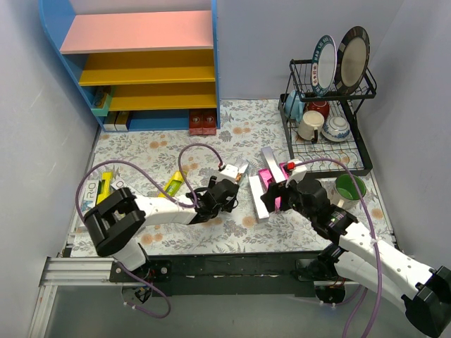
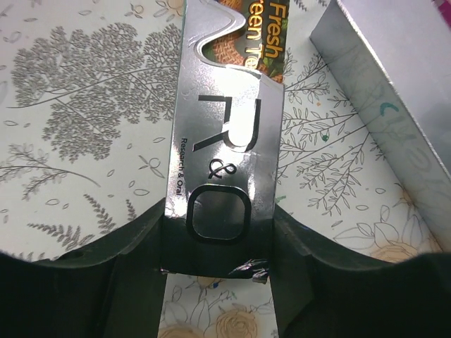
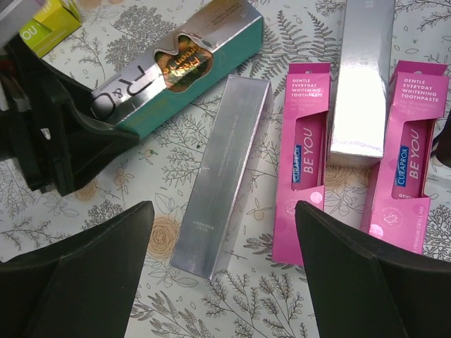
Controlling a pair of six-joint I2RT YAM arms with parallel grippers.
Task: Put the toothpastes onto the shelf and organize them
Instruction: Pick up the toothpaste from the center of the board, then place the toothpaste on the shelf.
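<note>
My left gripper is shut on the near end of a silver and teal toothpaste box that lies on the table; both fingers press its sides. From above, that gripper and box sit mid-table. My right gripper hangs open above a silver box, with two pink boxes and another silver box beside it. The right gripper holds nothing. The shelf stands at the back left, with dark red boxes at its foot.
Yellow boxes lie on the left of the floral table cover. A black dish rack with plates and cups stands at the back right. A green cup sits near my right arm. Purple cables loop over the left arm.
</note>
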